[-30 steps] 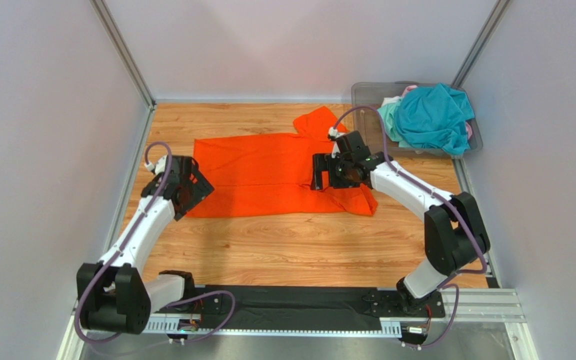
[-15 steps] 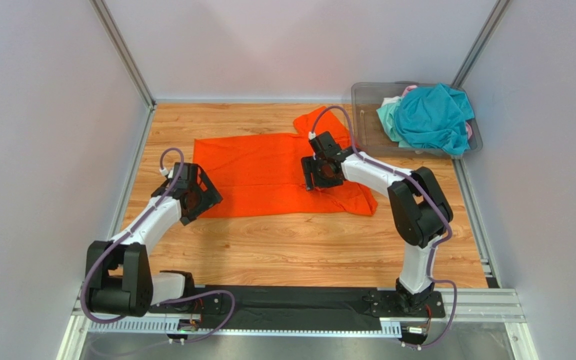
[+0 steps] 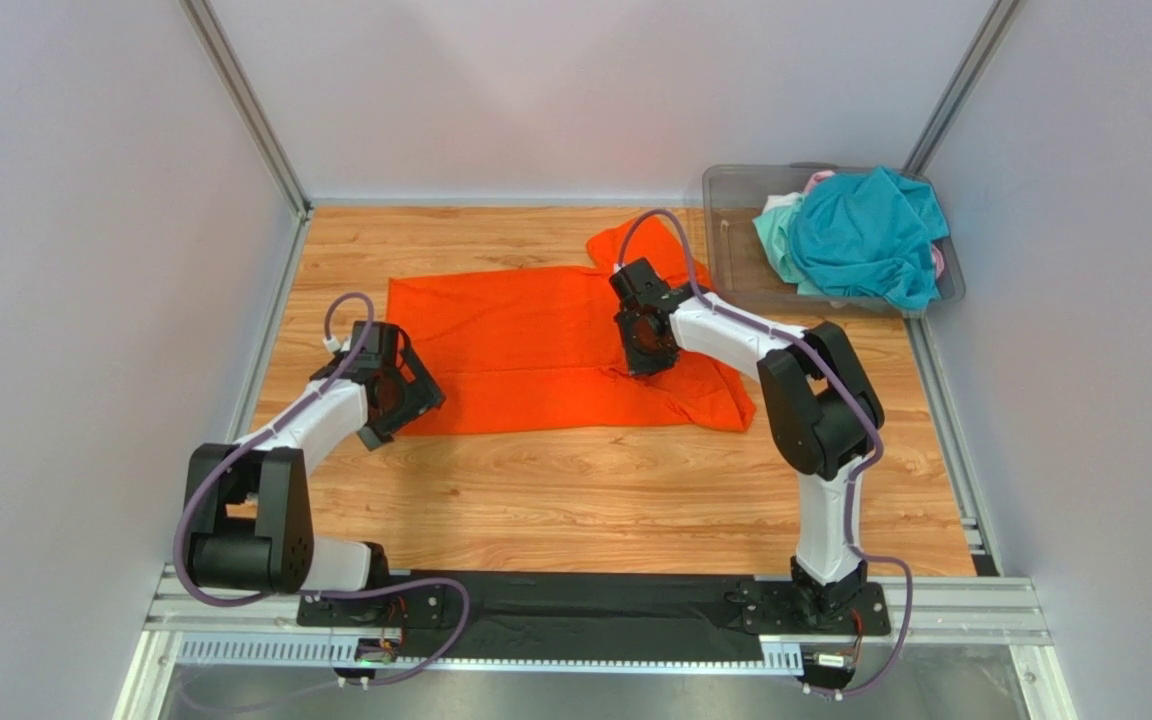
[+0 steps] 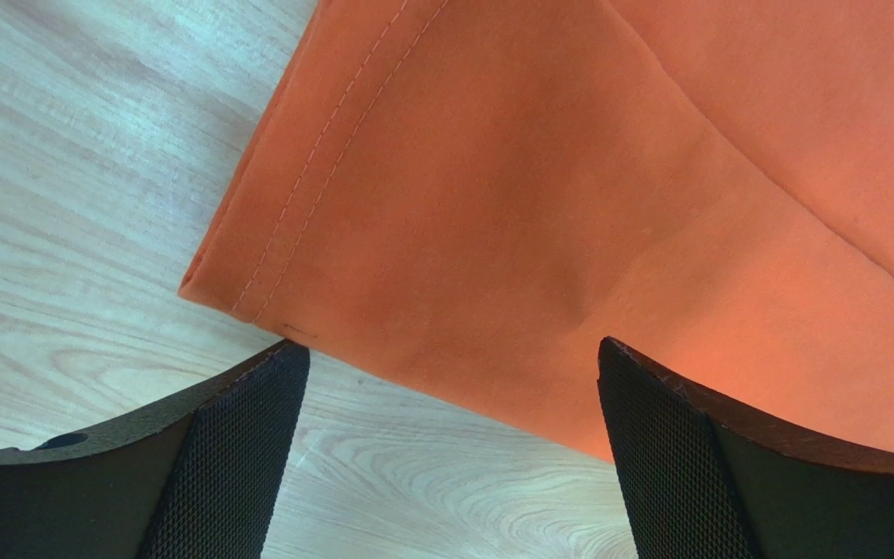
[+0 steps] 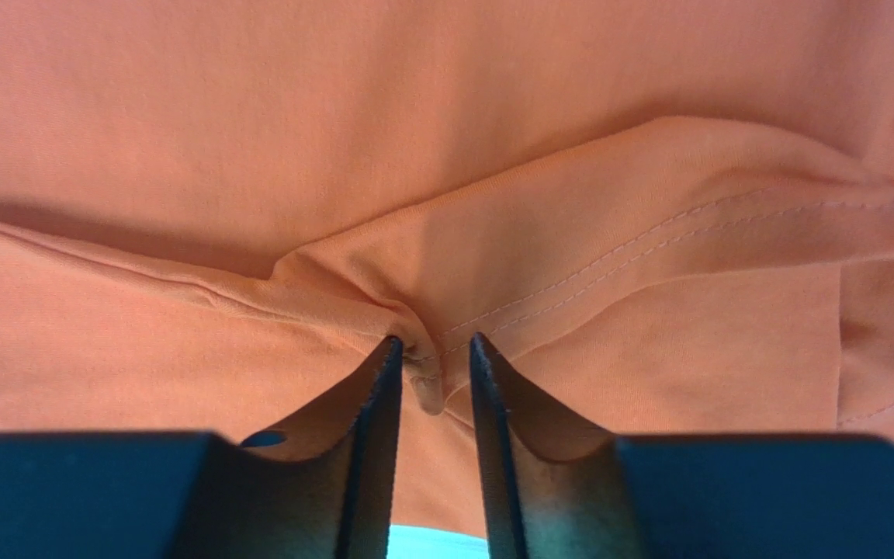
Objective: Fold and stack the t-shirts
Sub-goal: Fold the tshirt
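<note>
The bright orange t-shirt (image 3: 522, 342) lies spread on the wooden table, one sleeve toward the back. My right gripper (image 3: 645, 348) is down on its right part. In the right wrist view the narrow jaws (image 5: 428, 344) are closing around a small puckered fold of the orange t-shirt (image 5: 417, 140) by a stitched seam. At the shirt's front left corner my left gripper (image 3: 414, 393) is open. Its fingers (image 4: 242, 443) straddle the front edge of the orange fabric (image 4: 557, 175) without holding it. A teal t-shirt (image 3: 868, 233), with pale mint (image 3: 778, 225) and pink (image 3: 820, 177) ones, is heaped at the back right.
A clear grey plastic bin (image 3: 717, 188) holds the heap of shirts at the back right corner. Bare wooden tabletop (image 3: 612, 480) stretches between the orange shirt and the arm bases. Grey walls close the left, back and right sides.
The right gripper came down onto the shirt and began closing from wide open onto a fold. The left gripper came down at the shirt's front left corner, staying open.
</note>
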Motion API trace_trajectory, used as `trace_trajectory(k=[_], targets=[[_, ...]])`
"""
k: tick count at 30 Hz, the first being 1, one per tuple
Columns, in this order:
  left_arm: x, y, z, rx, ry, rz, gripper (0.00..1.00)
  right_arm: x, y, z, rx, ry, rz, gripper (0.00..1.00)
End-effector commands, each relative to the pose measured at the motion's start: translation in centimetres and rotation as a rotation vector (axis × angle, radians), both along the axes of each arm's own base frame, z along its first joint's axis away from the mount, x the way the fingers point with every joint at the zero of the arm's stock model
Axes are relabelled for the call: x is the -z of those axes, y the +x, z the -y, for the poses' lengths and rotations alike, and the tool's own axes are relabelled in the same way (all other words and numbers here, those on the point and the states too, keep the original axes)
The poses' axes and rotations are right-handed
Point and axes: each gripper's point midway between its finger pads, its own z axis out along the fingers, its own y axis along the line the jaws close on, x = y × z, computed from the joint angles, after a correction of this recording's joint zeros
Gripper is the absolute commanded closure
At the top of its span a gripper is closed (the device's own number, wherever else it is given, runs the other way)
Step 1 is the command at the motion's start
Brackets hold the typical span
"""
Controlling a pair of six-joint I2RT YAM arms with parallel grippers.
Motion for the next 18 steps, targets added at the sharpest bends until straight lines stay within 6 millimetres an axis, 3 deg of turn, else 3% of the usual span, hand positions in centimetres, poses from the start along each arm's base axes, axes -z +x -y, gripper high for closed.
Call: trace_trajectory(k=[1,5,7,14,16,17,18], targets=[[-0.6,1.3,-0.1,-0.002,-0.010,0.034,0.00,-0.4,0.4,0.0,0.008,-0.018,0.006,0.75],[-0.5,1.2,-0.3,-0.008,-0.011,0.028,0.00,-1.2,0.7,-0.4,0.000,0.003,0.023,0.95],[-0.5,1.1,-0.3,-0.009,-0.012,0.024,0.00,-1.9,1.3,-0.6,-0.005,0.010,0.044,0.98],[-0.6,1.0,-0.4,-0.012,-0.010,0.027,0.00,-4.2,3.0,-1.8,-0.102,-0.012,0.078,0.98],[-0.6,0.9,-0.4,-0.013,-0.010,0.024,0.00,-3.7,3.0,-2.1,-0.180,-0.041,0.063,0.98],[-0.6,0.9,-0.4,-0.013,-0.010,0.024,0.00,-4.4,3.5,-3.4,-0.238,-0.004,0.070,0.97],[-0.6,0.9,-0.4,-0.011,-0.011,0.027,0.00,-3.2,3.4,-3.5,-0.293,-0.031,0.036,0.96]])
